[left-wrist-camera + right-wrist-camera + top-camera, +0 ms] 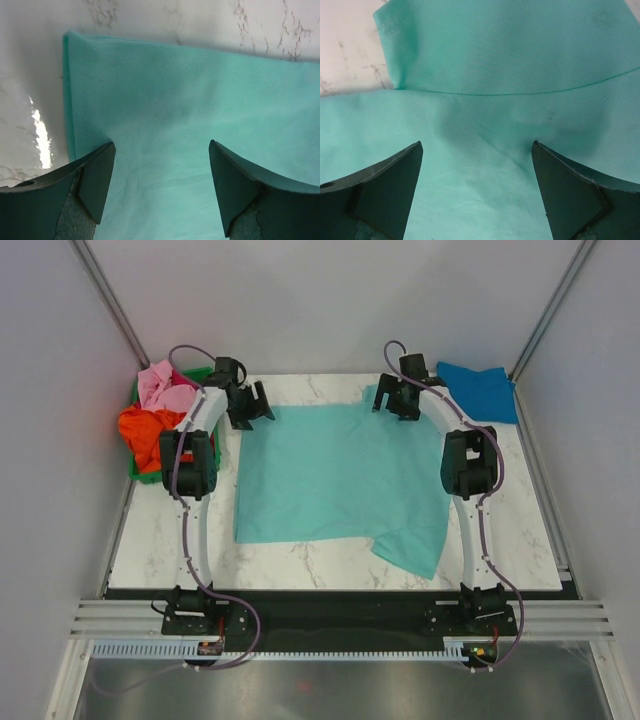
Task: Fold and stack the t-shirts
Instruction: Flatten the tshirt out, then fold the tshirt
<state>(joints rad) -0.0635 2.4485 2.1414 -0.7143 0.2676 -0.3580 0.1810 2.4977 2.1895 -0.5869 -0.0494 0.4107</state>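
The mint-teal shirt lies flat in the middle of the table. The left claw is wide open over its 11 o'clock corner. The right claw is wide open over its 1 o'clock corner. Only the top view shows the blue shirt at 2 o'clock, and the orange shirt and pink shirt in the green crate at 10 o'clock.

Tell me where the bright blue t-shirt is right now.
In the top view, the blue t-shirt lies at the far right corner of the table, right of the right end effector and the mint-teal shirt.
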